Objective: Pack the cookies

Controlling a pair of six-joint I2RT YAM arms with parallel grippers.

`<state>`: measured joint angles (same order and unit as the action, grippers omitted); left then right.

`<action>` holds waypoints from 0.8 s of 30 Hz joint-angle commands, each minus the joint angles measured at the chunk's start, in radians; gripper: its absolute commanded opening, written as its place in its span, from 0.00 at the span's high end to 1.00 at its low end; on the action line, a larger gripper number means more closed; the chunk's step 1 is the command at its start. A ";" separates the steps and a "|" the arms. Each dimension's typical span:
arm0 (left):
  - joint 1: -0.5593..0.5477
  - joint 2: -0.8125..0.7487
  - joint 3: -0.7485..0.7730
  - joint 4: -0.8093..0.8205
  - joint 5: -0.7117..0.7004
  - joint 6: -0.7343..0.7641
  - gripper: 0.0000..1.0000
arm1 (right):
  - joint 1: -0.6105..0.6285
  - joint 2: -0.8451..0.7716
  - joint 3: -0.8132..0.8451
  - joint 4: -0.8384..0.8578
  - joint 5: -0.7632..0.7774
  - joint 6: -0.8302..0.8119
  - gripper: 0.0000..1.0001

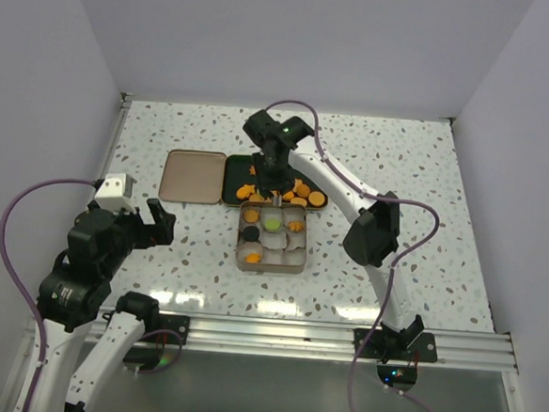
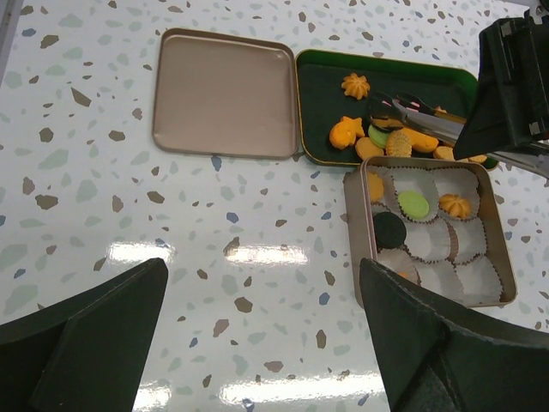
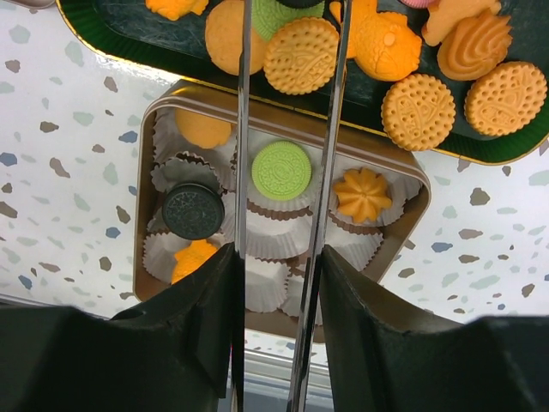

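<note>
Several cookies, mostly orange (image 1: 304, 193), lie on a dark green tray (image 1: 235, 166); in the right wrist view they show as round and shaped biscuits (image 3: 300, 54). The tan tin (image 1: 243, 259) in front of it holds white paper cups with a green cookie (image 3: 281, 168), a dark one (image 3: 193, 211) and three orange ones (image 3: 362, 194). My right gripper (image 3: 279, 257) is shut on metal tongs (image 3: 243, 129) that reach over the tray's cookies; the tips are out of that view. My left gripper (image 2: 263, 283) is open and empty, left of the tin.
The tan lid (image 1: 193, 176) lies flat to the left of the green tray. The right arm (image 1: 371, 234) reaches across the table's right half. White walls close in the table on three sides.
</note>
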<state>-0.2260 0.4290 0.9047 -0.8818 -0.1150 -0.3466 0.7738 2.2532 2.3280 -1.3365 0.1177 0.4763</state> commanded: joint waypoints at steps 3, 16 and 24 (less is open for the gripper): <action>-0.007 0.010 0.000 0.046 0.008 0.021 0.00 | -0.004 -0.012 0.027 0.017 -0.010 -0.018 0.64; -0.007 0.010 0.002 0.044 0.008 0.021 0.01 | -0.010 -0.266 -0.022 0.002 0.002 0.021 0.66; -0.007 0.010 0.000 0.044 0.012 0.024 0.00 | -0.002 -0.596 -0.448 0.092 -0.046 0.094 0.68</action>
<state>-0.2260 0.4309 0.9047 -0.8818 -0.1150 -0.3466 0.7712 1.7657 1.9690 -1.2964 0.1028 0.5243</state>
